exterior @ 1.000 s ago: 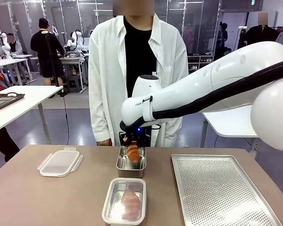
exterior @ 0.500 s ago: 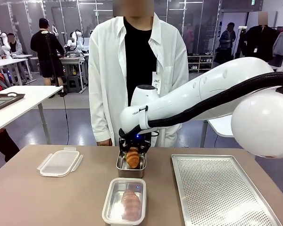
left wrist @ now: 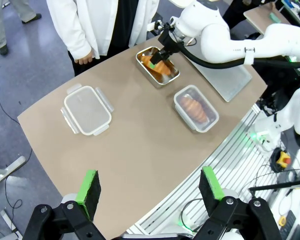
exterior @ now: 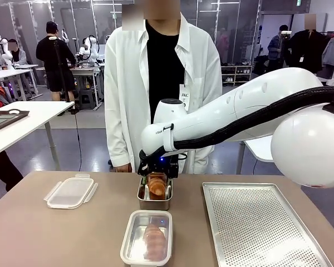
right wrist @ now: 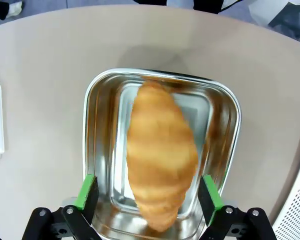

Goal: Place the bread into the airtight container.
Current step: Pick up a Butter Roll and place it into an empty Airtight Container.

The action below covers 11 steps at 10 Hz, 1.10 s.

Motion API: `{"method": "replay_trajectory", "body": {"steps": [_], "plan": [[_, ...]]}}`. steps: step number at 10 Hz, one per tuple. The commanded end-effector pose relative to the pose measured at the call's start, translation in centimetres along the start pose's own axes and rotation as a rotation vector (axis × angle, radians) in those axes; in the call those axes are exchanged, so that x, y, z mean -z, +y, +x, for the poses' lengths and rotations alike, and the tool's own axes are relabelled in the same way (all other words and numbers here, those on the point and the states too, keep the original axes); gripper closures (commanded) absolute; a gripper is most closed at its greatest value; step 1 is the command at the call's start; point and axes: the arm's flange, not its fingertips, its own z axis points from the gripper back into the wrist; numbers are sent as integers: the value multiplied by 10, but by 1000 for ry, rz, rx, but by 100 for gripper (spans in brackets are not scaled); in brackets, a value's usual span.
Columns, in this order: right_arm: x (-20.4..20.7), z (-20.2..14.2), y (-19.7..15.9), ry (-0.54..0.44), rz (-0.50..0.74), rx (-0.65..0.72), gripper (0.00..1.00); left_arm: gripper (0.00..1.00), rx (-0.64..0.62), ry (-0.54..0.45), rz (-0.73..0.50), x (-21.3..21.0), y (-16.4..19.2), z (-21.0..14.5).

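Two grippers differ in where they sit relative to the open steel container (exterior: pixel 155 194) at the table's middle. The left gripper (left wrist: pixel 149 186) hangs high above the table (left wrist: pixel 140 135), well apart from the container (left wrist: pixel 157 65), its green pads spread wide with nothing between them. The right gripper (exterior: pixel 157 169) sits right over the container; in its wrist view the pads (right wrist: pixel 88 190) stand spread to either side of the bread (right wrist: pixel 161 155), not touching it, and the croissant lies lengthwise inside the container (right wrist: pixel 95 125). A second ago the bread was pinched and held above the rim; half a second ago it was lower between the fingers; now it rests in the pan with the jaws released. Left of the container lies a clear lid (exterior: pixel 70 192); nearer the robot sits a lidded container (exterior: pixel 147 237) holding another croissant; right of it lies a perforated tray (exterior: pixel 259 222). A person (exterior: pixel 161 83) in a white coat stands just behind the container.
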Motion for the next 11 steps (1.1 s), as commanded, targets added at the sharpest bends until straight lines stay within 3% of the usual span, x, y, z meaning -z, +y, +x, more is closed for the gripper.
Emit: {"method": "replay_trajectory", "body": {"steps": [1,2,3,11], "plan": [[-4,0,0,-2,-19,19,0,0,18,2,-8,-1,0,0],[-6,1,-6,35,-11,3,0,0,18,2,-8,-1,0,0],[-1,1,0,-1,0,0,0,0,18,2,-8,-1,0,0],[-1,1,0,-1,0,0,0,0,18,2,-8,-1,0,0]]}}
